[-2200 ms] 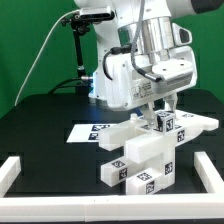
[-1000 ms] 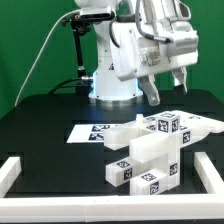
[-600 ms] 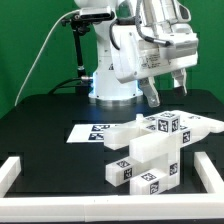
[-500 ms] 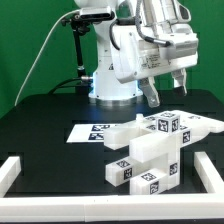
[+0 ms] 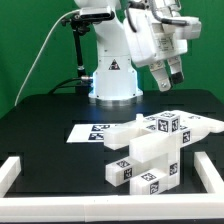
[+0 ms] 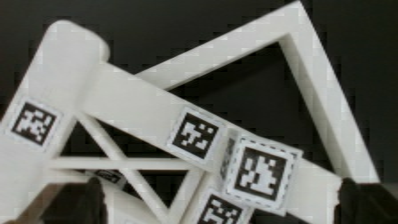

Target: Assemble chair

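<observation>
i see my gripper [image 5: 168, 80] with fingers released and empty, high above the chair [image 5: 150, 150], which lies at about 6 o'clock below it, well apart.

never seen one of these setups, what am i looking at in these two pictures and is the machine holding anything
The big white machine is a robot arm; at its end is a two-finger gripper, its hand. One picture comes from a camera standing off to the side, showing the whole scene. The other comes from a camera on the arm's wrist, looking down at the work from close up.

On the black table sits a partly built chair: glossy white plastic blocks and bars joined together, with black-and-white square tags on them. The wrist view shows the same chair close up. The flat white sheet with tags beside it is the marker board, fixed to the table.

The gripper hangs open above the chair, holding nothing.
</observation>
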